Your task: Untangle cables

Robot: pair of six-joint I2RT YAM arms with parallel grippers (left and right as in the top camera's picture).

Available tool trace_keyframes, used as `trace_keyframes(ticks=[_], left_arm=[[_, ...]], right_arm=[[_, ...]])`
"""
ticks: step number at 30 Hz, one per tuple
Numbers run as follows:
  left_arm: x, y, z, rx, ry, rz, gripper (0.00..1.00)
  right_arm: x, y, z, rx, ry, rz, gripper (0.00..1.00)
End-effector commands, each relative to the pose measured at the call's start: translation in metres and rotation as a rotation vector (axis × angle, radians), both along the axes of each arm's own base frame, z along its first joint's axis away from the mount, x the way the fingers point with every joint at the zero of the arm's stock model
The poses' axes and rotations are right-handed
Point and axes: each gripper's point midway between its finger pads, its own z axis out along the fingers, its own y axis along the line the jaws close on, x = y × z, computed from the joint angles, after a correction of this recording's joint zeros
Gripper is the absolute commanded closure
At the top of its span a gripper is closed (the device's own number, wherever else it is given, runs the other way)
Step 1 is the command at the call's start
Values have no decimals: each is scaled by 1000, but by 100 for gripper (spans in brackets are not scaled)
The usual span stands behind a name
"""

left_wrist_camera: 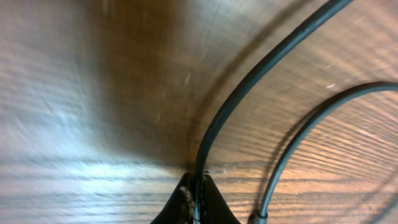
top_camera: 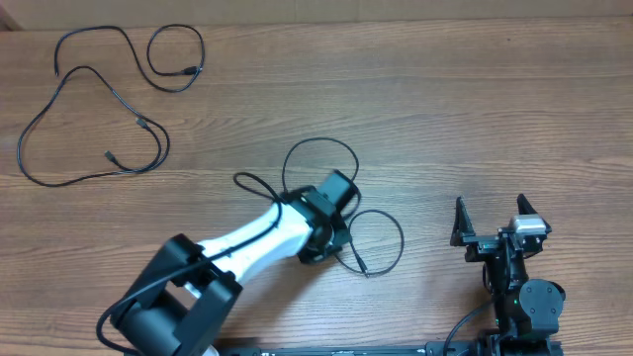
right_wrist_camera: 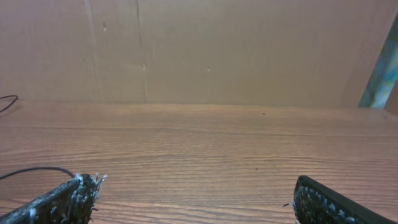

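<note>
A tangled black cable (top_camera: 322, 148) lies in loops at the table's middle, one loop above my left gripper (top_camera: 334, 198) and one to its right (top_camera: 396, 229). In the left wrist view the left gripper (left_wrist_camera: 197, 196) is shut on this cable (left_wrist_camera: 249, 81), right at the wood; a second strand (left_wrist_camera: 298, 140) curves beside it. Two separate cables lie at the far left: two long ones, the upper one curled at its end (top_camera: 173, 59). My right gripper (top_camera: 490, 225) is open and empty at the right; its fingers frame bare wood in the right wrist view (right_wrist_camera: 193, 199).
The wooden table (top_camera: 475, 109) fills the view. A brown wall (right_wrist_camera: 217, 50) stands behind it in the right wrist view. Thicker black wires run from the arm bases at the front edge (top_camera: 460, 331).
</note>
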Motion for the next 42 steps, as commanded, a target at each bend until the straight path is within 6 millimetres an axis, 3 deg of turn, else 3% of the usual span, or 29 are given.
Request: trace_keyframes(ticks=[1, 5, 11, 17, 20, 29, 34, 42], left_arm=[[38, -22, 67, -136, -233, -271, 96], [60, -31, 139, -190, -498, -478, 96], [63, -31, 237, -258, -764, -511, 96], [58, -19, 318, -305, -1015, -535, 96], [52, -2, 343, -322, -1079, -502, 96], [45, 44, 357, -239, -1117, -410, 96], [50, 88, 342, -163, -1023, -221, 96], [50, 156, 301, -79, -792, 135, 96]], right_arm=[[0, 1, -2, 3, -3, 3, 0], [0, 1, -2, 3, -3, 3, 0], [0, 1, -2, 3, -3, 3, 0], [0, 1, -2, 3, -3, 3, 0], [0, 1, -2, 3, -3, 3, 0], [0, 1, -2, 3, -3, 3, 0], [0, 1, -2, 3, -2, 3, 0], [0, 1, -2, 3, -3, 3, 0]])
